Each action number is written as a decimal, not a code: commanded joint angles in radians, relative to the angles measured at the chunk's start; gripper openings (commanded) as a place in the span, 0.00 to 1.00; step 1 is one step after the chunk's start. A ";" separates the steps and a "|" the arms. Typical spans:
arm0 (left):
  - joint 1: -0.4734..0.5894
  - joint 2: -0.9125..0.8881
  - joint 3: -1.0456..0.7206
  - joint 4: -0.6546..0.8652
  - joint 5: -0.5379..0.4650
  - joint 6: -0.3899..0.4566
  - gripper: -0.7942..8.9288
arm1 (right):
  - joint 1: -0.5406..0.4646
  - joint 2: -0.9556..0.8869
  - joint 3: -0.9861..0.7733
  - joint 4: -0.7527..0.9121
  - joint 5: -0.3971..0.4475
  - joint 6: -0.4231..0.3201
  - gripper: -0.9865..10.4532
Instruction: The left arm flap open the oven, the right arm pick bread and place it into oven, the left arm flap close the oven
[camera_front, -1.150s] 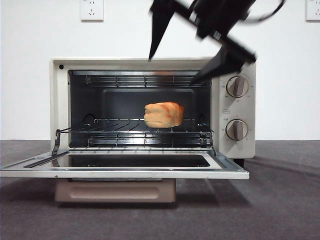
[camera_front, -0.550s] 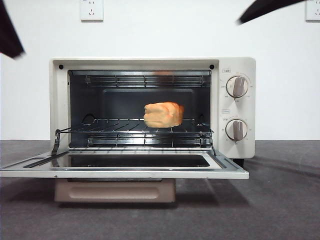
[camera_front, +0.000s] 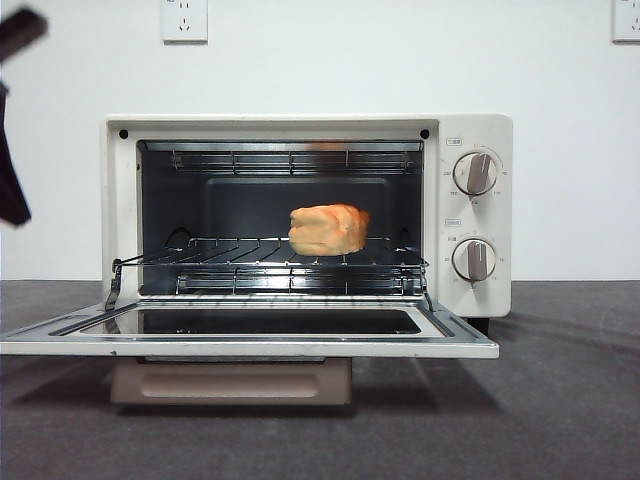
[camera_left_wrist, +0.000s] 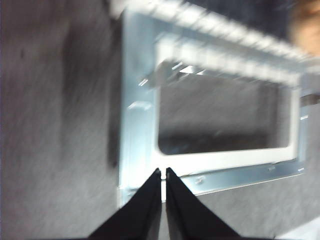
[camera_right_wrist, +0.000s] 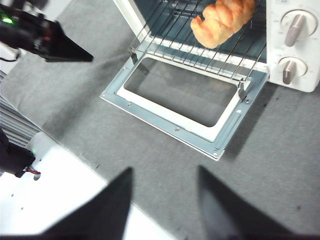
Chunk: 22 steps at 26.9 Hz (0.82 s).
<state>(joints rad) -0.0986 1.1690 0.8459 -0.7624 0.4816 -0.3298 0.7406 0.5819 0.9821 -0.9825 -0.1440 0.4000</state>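
The cream oven (camera_front: 478, 130) stands with its glass door (camera_front: 250, 345) flapped down flat. The golden bread (camera_front: 328, 229) lies on the wire rack inside, right of centre, and also shows in the right wrist view as bread (camera_right_wrist: 222, 17). My left gripper (camera_left_wrist: 164, 172) is shut and empty, hovering over the door's front rail (camera_left_wrist: 135, 145) near its left corner. In the front view it is a dark shape (camera_front: 10, 190) at the left edge, clear of the oven. My right gripper (camera_right_wrist: 165, 187) is open and empty, high above the table in front of the door (camera_right_wrist: 165, 122).
Two round knobs (camera_front: 475, 172) (camera_front: 472, 260) sit on the oven's right panel. Grey mat (camera_front: 560, 400) covers the table around the oven. A white table edge (camera_right_wrist: 60, 200) lies near the right gripper. Wall sockets (camera_front: 184, 18) are behind.
The right gripper has risen away from the oven's top and left the front view. The left arm has come in at the left edge and dropped lower. The bread stays on the rack.
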 joint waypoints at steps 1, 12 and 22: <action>0.008 0.054 0.008 -0.017 0.012 0.043 0.10 | 0.010 -0.024 0.017 -0.012 0.026 -0.020 0.14; 0.043 0.169 -0.117 0.029 -0.032 0.063 0.10 | 0.010 -0.042 0.017 -0.035 0.057 -0.018 0.13; 0.049 0.243 -0.142 0.069 0.076 0.063 0.10 | 0.010 -0.042 0.017 -0.023 0.073 -0.015 0.13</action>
<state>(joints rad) -0.0502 1.3869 0.6960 -0.6979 0.5533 -0.2787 0.7406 0.5362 0.9825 -1.0183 -0.0750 0.3901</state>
